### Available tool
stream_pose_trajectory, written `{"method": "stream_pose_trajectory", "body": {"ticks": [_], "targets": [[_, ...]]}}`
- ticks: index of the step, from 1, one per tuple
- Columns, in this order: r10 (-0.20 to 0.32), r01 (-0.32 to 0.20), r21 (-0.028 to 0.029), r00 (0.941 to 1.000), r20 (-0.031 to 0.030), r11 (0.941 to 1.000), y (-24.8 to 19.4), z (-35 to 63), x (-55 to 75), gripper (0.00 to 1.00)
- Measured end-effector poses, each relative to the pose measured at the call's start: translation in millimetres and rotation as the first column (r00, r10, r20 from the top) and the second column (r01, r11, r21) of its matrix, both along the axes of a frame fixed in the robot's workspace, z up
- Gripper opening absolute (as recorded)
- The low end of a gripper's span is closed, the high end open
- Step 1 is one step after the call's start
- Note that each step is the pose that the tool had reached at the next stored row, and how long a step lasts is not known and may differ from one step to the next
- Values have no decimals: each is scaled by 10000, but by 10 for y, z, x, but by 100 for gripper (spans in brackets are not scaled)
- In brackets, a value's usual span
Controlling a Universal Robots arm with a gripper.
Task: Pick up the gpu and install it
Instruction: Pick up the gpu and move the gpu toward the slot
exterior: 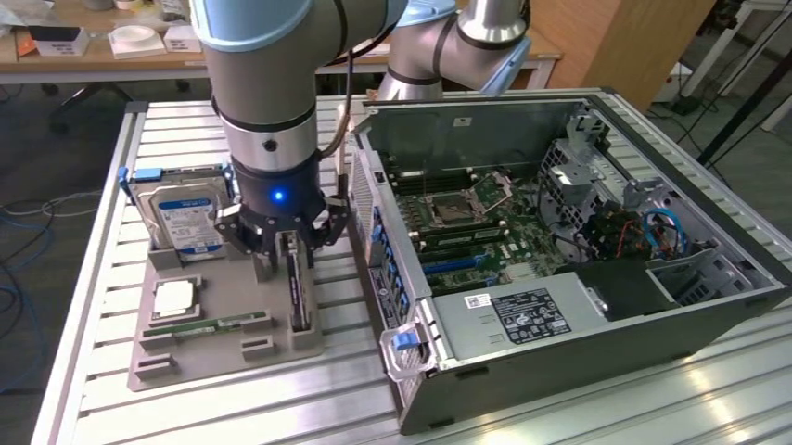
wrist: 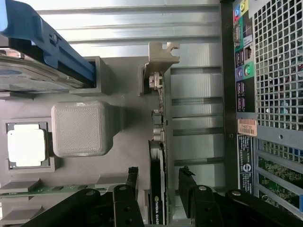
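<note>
The arm (exterior: 266, 83) is made of silver-grey metal tubes with pale blue caps over its joints, and a thin black cable (exterior: 349, 74) runs down beside it. Its wrist section is black and carries a small glowing blue light (exterior: 277, 196). The jaws are black jointed linkages, pinned with round pale-headed screws (wrist: 202, 188).

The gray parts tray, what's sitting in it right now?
A hard drive, a processor chip, a green RAM stick and the gpu standing on edge. The gripper straddles the gpu, hiding part of it.
</note>
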State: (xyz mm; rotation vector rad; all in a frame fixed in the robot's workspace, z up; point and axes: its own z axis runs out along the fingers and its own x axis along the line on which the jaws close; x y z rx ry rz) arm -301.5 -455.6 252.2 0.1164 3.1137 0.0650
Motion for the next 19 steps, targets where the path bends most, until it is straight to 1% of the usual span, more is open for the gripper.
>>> {"method": "stream_pose_trajectory", "body": {"ticks": [5, 9, 13, 19], "targets": [[10, -10, 1, 10000, 2, 10000, -17, -61, -8, 47], [107, -107, 1, 9999, 1, 9999, -20, -96, -11, 47], [176, -176, 0, 9998, 0, 9998, -20, -107, -11, 47], [478, -478, 0, 9989, 0, 9989, -19, -124, -12, 47]]}}
